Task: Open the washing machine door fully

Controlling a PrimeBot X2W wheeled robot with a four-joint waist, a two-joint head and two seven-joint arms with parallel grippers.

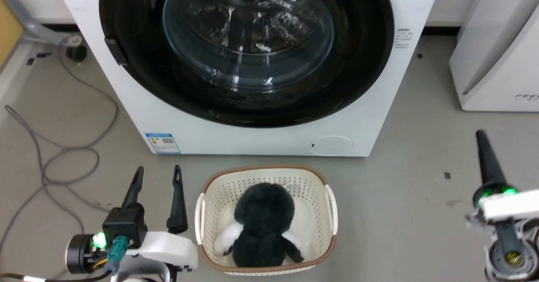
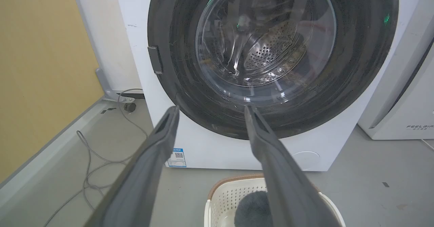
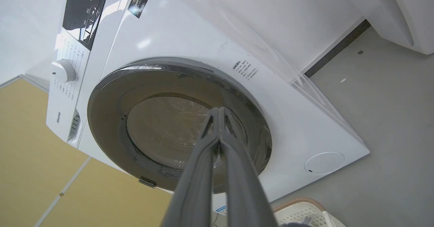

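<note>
Washing machine door point(image 1: 248, 42): shut flush on washing machine point(image 1: 261, 141), upper centre of head view, up-frame of both grippers. Small hinge tab point(image 1: 116, 51) on door's left rim, so prob. hinged at left. Left gripper point(image 1: 158, 170): lower left, fingers spread, empty, pointing up-frame, nearer the tab, so likely not the one to use. Right gripper point(image 1: 482, 141): lower right, fingers pressed together, holding nothing, well apart from tab. Basket point(image 1: 263, 168) just below door, btwn grippers.

Dark fingers point(image 1: 177, 202), white wrists point(image 1: 168, 245), green lights point(image 1: 99, 240), teal plug point(image 1: 118, 248).
</note>
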